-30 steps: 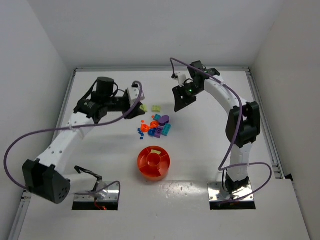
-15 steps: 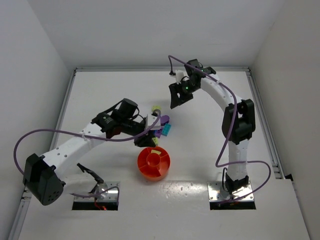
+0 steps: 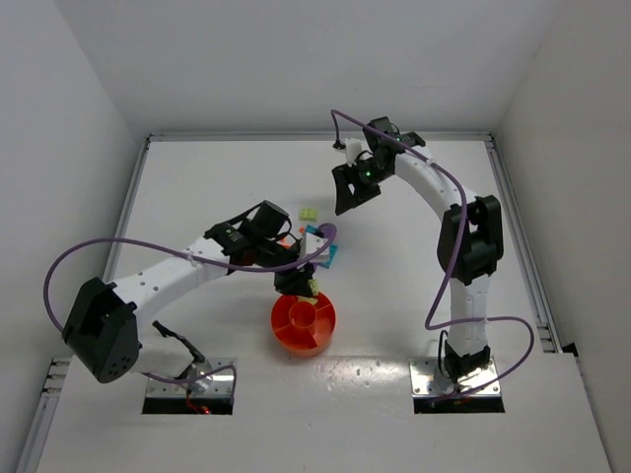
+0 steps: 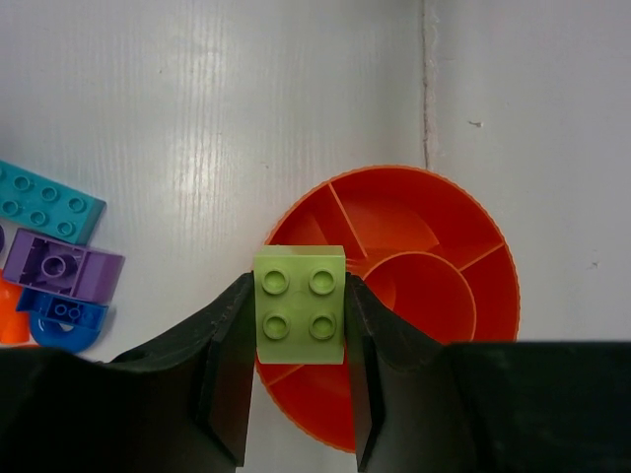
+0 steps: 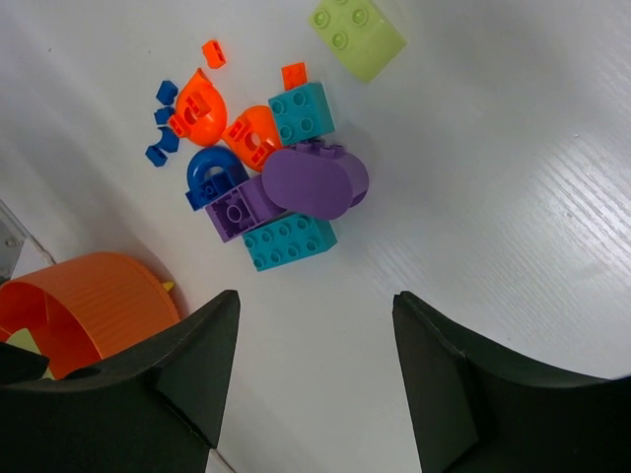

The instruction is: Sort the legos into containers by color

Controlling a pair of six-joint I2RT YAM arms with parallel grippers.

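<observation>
Left tool (image 4: 299, 325) — clamped on a yellow-green brick (image 4: 300, 305), studs facing the wrist camera, held above the rim of the orange-red divided tray (image 4: 406, 202), by a wedge compartment next to the centre cup. Right tool (image 5: 315, 305) — fingers apart, nothing between them, hovering beside the heap of loose bricks (image 5: 281, 192): teal, purple, blue and orange-red, close together on the white tabletop (image 5: 513, 197) near the tray. A second yellow-green brick (image 5: 357, 36) lies apart from the heap.
</observation>
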